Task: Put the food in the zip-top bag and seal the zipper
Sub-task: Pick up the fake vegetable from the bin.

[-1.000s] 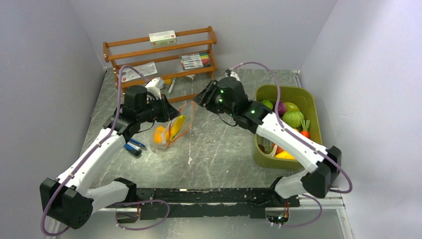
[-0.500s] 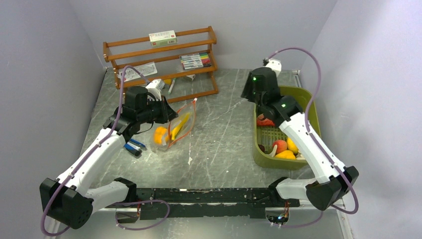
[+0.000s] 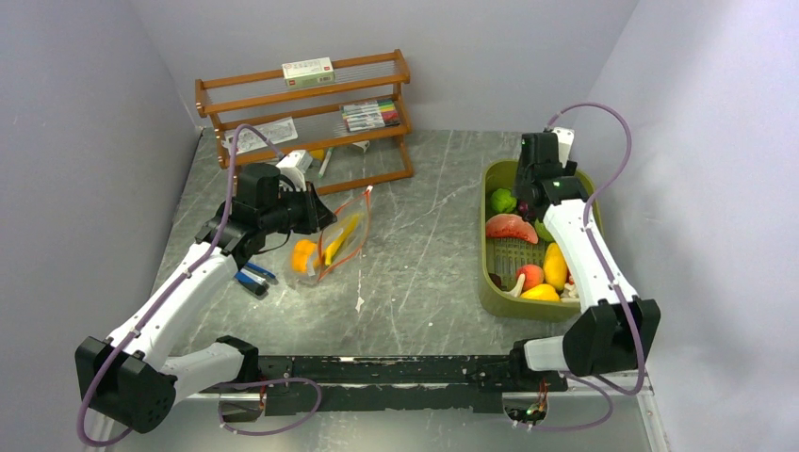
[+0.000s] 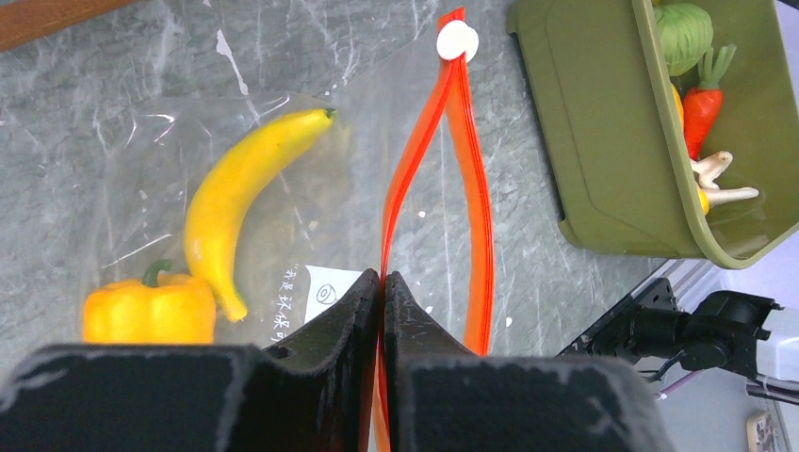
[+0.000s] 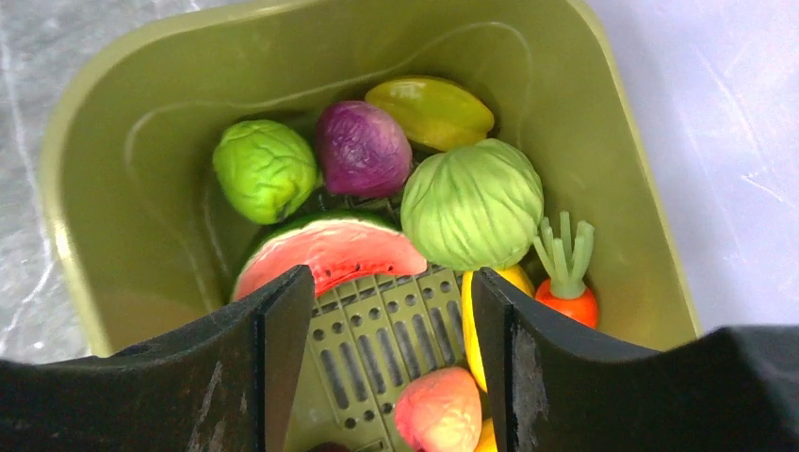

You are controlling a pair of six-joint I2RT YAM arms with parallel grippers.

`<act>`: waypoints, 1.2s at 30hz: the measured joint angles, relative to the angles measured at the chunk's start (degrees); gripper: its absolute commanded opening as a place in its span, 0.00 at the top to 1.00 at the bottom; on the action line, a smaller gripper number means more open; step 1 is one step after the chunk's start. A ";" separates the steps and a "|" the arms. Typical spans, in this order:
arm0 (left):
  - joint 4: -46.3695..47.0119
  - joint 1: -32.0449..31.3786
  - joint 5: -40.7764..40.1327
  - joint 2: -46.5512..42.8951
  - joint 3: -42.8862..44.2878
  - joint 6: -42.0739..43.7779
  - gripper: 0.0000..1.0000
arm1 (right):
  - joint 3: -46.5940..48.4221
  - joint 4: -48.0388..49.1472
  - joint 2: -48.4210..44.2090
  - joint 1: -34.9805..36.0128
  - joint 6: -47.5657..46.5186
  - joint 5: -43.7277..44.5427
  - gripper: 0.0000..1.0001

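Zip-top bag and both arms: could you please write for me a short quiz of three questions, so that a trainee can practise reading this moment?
1. True or false: the zip-top bag already holds a banana and a yellow-orange bell pepper.
2. What do the left arm's jaws pinch? A the zipper; B the banana; C the bell pepper.
3. Above which container do the right arm's jaws stand open?

Key: 1 true. 2 A. 3 the olive-green bin of toy food; they hold nothing.
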 measured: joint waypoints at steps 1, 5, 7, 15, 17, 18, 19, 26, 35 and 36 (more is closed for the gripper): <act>-0.02 0.00 0.00 0.00 0.00 0.09 0.93 | -0.50 0.72 0.81 -1.29 -0.57 -0.55 0.37; -0.13 0.00 0.00 0.00 0.00 0.33 0.93 | -3.67 5.70 3.45 -4.44 -2.84 -2.62 0.36; -0.11 0.00 0.00 0.00 0.00 0.35 0.93 | -5.57 8.02 4.44 -5.75 -3.98 -4.57 0.37; 0.02 0.00 0.22 0.00 0.00 -0.09 0.93 | -7.58 16.90 9.68 -10.95 -6.75 -11.74 0.34; 0.09 0.00 0.28 0.00 0.00 -0.15 0.93 | -7.67 18.78 11.19 -11.30 -7.26 -13.27 0.34; 0.09 0.00 0.28 0.00 0.00 -0.22 0.93 | -7.69 19.63 12.00 -11.34 -7.52 -13.90 0.34; 0.09 0.00 0.28 0.00 0.00 -0.26 0.93 | -7.69 20.20 12.63 -11.37 -7.67 -14.36 0.34; 0.09 0.00 0.28 0.00 0.00 -0.31 0.93 | -8.70 23.82 15.87 -11.50 -9.33 -15.21 0.35; 0.13 0.00 0.28 0.17 0.02 -0.37 0.93 | -8.70 25.27 19.19 -12.02 -11.26 -14.34 0.32; 0.13 0.00 0.28 0.17 0.02 -0.39 0.93 | -8.70 25.46 19.41 -12.11 -11.26 -14.40 0.32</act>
